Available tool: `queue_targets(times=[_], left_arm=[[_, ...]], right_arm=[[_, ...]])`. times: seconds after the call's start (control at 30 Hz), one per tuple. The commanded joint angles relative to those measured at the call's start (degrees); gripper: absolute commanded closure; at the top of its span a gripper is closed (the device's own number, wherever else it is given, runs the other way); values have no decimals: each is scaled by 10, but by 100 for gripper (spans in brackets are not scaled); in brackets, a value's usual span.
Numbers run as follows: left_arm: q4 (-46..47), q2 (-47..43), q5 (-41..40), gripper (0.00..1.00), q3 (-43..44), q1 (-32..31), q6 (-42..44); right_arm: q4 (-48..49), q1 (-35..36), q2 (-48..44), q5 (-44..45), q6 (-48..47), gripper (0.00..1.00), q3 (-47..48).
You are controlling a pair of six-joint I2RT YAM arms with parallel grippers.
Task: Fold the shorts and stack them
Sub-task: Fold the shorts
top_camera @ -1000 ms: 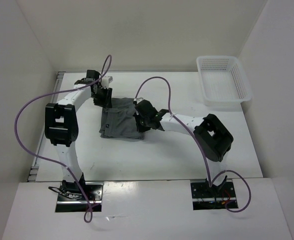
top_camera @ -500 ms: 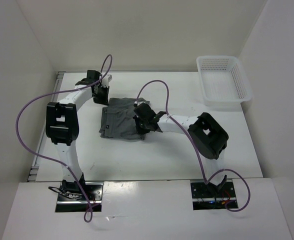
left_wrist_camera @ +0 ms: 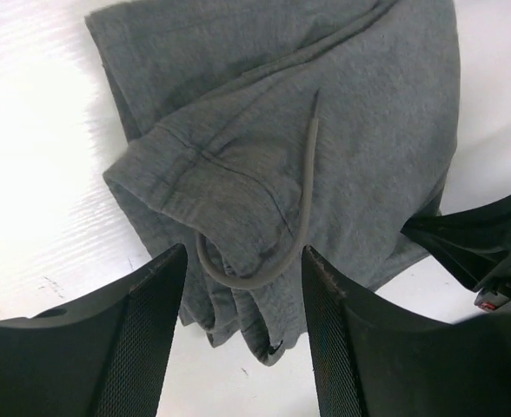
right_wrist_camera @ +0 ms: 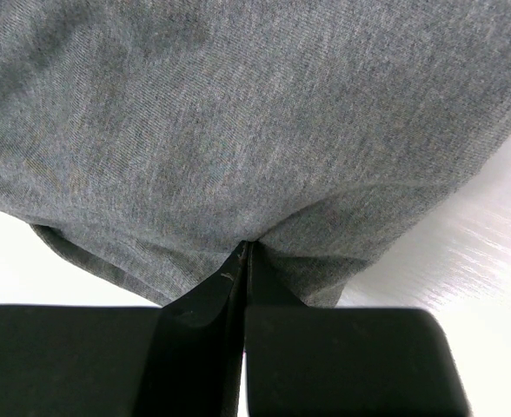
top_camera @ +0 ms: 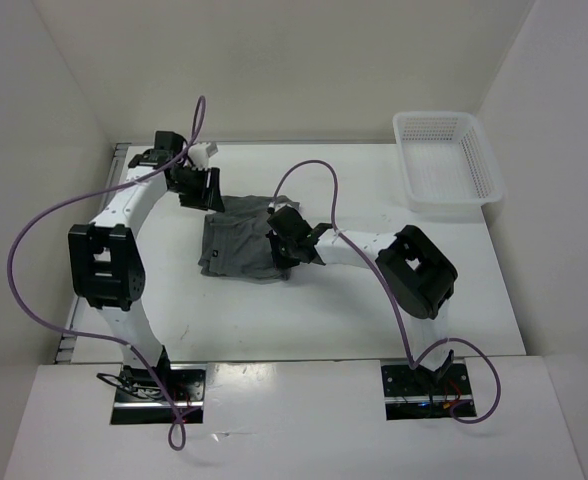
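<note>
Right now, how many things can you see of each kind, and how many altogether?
shorts, grey: 1
basket, white: 1
grippers, black: 2, the left gripper open above the shorts, the right gripper pinching their edge
Total: 4

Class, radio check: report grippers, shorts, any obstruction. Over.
Left gripper open over shorts. Right gripper shut on shorts' edge. Shorts bunched, fold untidy. Basket far right, apart.
</note>
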Motion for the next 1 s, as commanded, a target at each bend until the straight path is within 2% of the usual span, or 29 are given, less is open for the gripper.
queue_targets(times=[0.0,0.2,0.37,0.43,0.47,0.63,0.7,0.8,0.97], left_arm=[[-28,26,16,37,-21,-6,2],[-28,86,-31,37,6,0,2],[-52,119,5,39,56,0,2],[-58,125,19,44,65,0,2],[-52,132,25,53,70,0,2],[17,137,25,75,75,5,2],[53,137,5,79,60,12,2],[79,142,-49,79,39,6,2],[106,142,-93,76,-17,1,2]], right_arm=[[-20,-1,-7,32,-15,100,6],[-26,-1,-7,32,-15,100,6],[-26,-1,-7,32,-15,100,1],[-26,-1,-1,32,-15,100,1],[-26,-1,-1,32,-15,100,1],[-31,-1,26,25,-26,100,1],[-31,-6,31,25,-26,100,-5],[-31,-6,31,30,-31,100,-5],[-36,-6,26,36,-31,100,7]])
